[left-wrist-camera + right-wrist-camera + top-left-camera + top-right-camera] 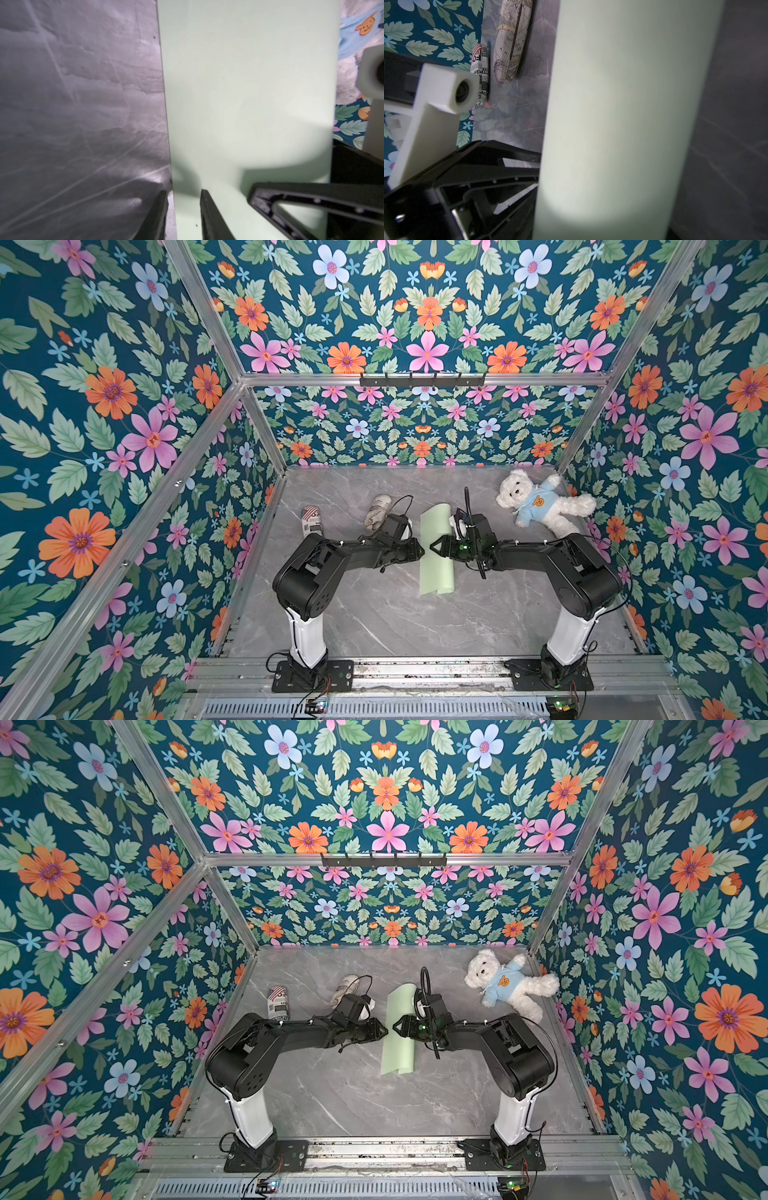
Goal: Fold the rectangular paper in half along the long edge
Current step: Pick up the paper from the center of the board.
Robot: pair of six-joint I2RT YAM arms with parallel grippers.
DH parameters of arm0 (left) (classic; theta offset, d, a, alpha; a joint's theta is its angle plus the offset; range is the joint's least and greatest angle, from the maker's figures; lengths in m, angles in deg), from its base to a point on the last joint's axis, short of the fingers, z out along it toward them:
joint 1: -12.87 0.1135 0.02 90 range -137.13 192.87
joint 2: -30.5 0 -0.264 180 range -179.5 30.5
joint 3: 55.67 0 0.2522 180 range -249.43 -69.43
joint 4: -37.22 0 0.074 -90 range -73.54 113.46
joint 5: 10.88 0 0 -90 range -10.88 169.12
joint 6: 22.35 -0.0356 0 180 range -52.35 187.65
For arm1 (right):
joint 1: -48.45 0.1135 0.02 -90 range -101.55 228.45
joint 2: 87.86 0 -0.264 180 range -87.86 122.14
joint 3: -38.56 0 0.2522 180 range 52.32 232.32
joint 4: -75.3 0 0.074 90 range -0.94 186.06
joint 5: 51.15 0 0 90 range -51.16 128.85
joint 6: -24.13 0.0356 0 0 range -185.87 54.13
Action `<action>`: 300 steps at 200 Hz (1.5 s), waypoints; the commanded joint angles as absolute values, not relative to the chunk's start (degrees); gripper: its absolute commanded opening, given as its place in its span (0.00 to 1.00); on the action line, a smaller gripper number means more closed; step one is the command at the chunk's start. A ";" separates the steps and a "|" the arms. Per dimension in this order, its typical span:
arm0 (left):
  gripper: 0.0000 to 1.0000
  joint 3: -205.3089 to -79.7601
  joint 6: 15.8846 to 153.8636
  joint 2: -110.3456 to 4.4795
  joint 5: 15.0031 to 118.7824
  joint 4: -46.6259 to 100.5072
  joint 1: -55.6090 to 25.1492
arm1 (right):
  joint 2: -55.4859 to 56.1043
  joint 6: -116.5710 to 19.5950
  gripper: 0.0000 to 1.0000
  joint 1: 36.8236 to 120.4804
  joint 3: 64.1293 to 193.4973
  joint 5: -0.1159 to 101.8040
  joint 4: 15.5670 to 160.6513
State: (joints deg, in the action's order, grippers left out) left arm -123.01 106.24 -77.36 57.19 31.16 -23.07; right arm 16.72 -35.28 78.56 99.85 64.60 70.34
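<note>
The rectangular paper (437,572) (399,1056) is a pale mint-green sheet lying mid-table, doubled over into a long narrow loop that bulges rather than lying flat. My left gripper (420,549) (384,1031) meets its left long edge. In the left wrist view that gripper (184,193) stands slightly open, one finger on the table, the other on the paper (249,83). My right gripper (432,547) (395,1028) reaches onto the sheet from the right. The bulging paper (623,104) hides its jaws in the right wrist view.
A white teddy bear (540,502) in a blue top lies at the back right. A map-print case (377,512) (510,41) and a newsprint case (311,520) (481,70) lie at the back left. Flowered walls close in three sides.
</note>
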 commanded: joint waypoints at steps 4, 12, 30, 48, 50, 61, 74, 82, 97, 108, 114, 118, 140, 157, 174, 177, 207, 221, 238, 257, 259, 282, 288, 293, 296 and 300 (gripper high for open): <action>0.32 -121.99 106.31 -78.57 61.32 16.83 -23.25 | 16.76 -34.42 0.61 78.66 99.33 66.73 74.09; 0.33 -121.99 106.33 -78.57 61.37 16.84 -23.34 | 16.87 -34.25 0.60 78.66 99.14 67.19 73.33; 0.33 -121.99 106.41 -78.40 61.41 16.87 -23.45 | 17.02 -33.66 0.57 78.66 98.89 67.97 72.16; 0.33 -121.90 106.41 -78.25 61.47 16.94 -23.52 | 16.84 -33.05 0.55 78.63 98.38 68.75 70.53; 0.33 -121.90 106.41 -78.23 61.46 16.95 -23.52 | 16.83 -33.04 0.55 78.60 98.27 68.87 70.37; 0.33 -121.91 106.41 -78.07 61.52 16.87 -23.52 | 16.60 -32.52 0.54 78.41 97.88 69.61 69.18; 0.34 -121.82 106.41 -77.66 61.69 16.87 -23.51 | 16.32 -31.78 0.52 78.03 97.09 70.91 67.36; 0.34 -121.81 106.33 -77.38 61.85 16.80 -23.52 | 16.10 -31.37 0.51 77.62 96.44 71.73 66.03; 0.35 -121.68 106.24 -76.72 62.14 16.78 -23.52 | 15.44 -30.56 0.50 77.06 95.31 73.06 63.88; 0.36 -121.55 106.19 -76.18 62.32 16.87 -23.52 | 14.99 -30.03 0.50 76.53 94.50 74.17 62.18; 0.36 -121.55 106.15 -75.89 62.27 16.87 -23.52 | 14.67 -29.83 0.49 76.34 94.13 74.55 61.49; 0.37 -121.47 106.15 -75.73 62.37 16.91 -23.51 | 14.49 -29.70 0.49 76.17 93.85 74.82 61.04; 0.38 -120.74 106.24 -74.18 62.16 18.44 -23.52 | 13.63 -28.37 0.48 75.33 92.25 77.23 56.99; 0.39 -119.83 106.52 -72.62 61.81 20.27 -23.52 | 13.49 -26.89 0.46 74.83 91.12 79.43 53.41; 0.40 -118.80 106.48 -70.40 61.41 22.33 -23.52 | 13.36 -24.86 0.45 74.48 89.92 81.74 49.08; 0.40 -118.56 106.49 -69.93 61.36 22.72 -23.52 | 13.32 -24.40 0.45 74.45 89.67 82.20 48.30; 0.42 -117.08 105.24 -63.63 62.24 24.98 -23.35 | 11.46 -21.61 0.43 73.94 88.06 85.55 42.91; 0.42 -116.28 104.92 -59.88 62.23 26.62 -22.80 | 10.14 -19.73 0.43 73.46 87.42 87.45 40.08; 0.43 -114.59 105.47 -54.56 60.36 30.72 -21.37 | 8.28 -15.52 0.43 72.98 86.42 90.17 34.71; 0.43 -111.65 107.70 -48.16 56.54 38.30 -18.86 | 4.59 -9.19 0.43 72.83 85.38 93.11 26.65; 0.43 -111.41 108.03 -47.57 56.18 39.01 -18.57 | 4.18 -8.48 0.43 72.87 85.33 93.32 26.13; 0.44 -109.66 111.82 -42.45 50.74 47.51 -15.52 | -0.35 -1.22 0.43 72.88 85.36 95.57 18.06; 0.44 -109.64 112.70 -41.55 49.70 49.34 -15.08 | -1.67 0.35 0.43 72.87 85.48 96.07 16.48; 0.45 -109.78 113.20 -40.99 49.03 50.50 -14.89 | -2.75 1.46 0.42 72.83 85.80 96.29 15.84; 0.45 -109.94 113.46 -40.77 48.64 51.05 -14.90 | -3.44 2.01 0.42 72.86 86.00 96.51 15.56; 0.45 -110.30 113.73 -40.50 47.88 51.84 -14.83 | -4.17 2.77 0.42 72.82 86.26 96.70 15.09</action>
State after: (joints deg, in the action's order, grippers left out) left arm -109.90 110.09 -42.60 54.17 40.93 -15.53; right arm -0.59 -6.35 72.83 85.34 93.00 25.86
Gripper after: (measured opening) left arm 0.445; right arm 0.425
